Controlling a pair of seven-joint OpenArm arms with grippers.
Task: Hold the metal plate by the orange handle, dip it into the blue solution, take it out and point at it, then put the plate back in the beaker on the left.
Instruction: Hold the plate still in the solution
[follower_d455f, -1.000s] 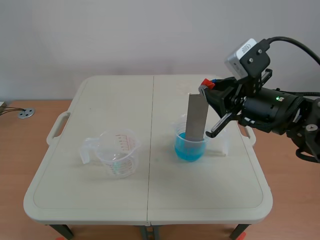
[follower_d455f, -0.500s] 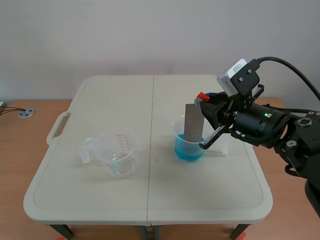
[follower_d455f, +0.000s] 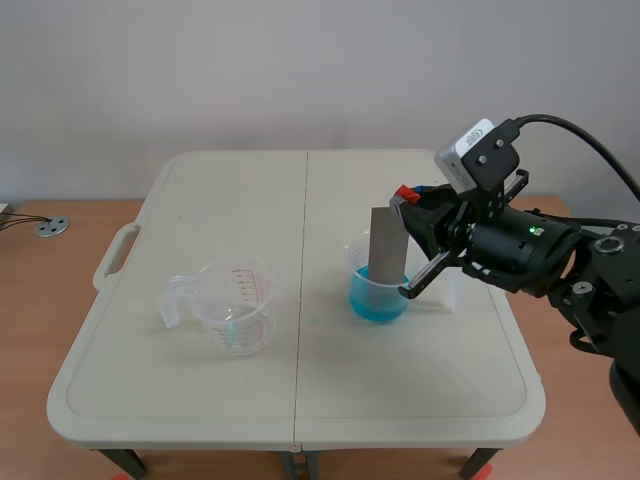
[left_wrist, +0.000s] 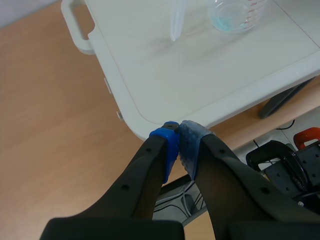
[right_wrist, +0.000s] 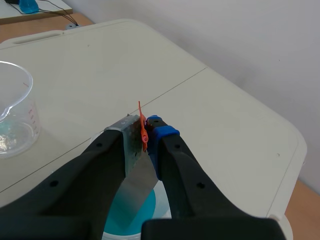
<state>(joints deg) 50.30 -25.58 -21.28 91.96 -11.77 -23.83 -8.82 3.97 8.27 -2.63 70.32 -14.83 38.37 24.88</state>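
In the scene view, your right gripper (follower_d455f: 405, 203) is clamped on the orange handle (follower_d455f: 404, 191) atop the metal plate (follower_d455f: 386, 243). The plate stands nearly upright, its lower end in the blue solution (follower_d455f: 378, 300).

In the left wrist view, your left gripper (left_wrist: 179, 142) is pinched together on nothing, off the table's corner (left_wrist: 131, 107) and well apart from the left beaker (left_wrist: 236, 12).

In the right wrist view, the plate hangs below your fingertips. Expect a thin, stiff, light sheet, slick once wet, so grip only the handle.

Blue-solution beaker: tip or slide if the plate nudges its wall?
Probably slides rather than tips: the clear plastic beaker of blue solution looks squat, on a smooth cream table. Likely light, thin plastic and part-filled, so the flat grey metal plate in the right end effector could shove it.
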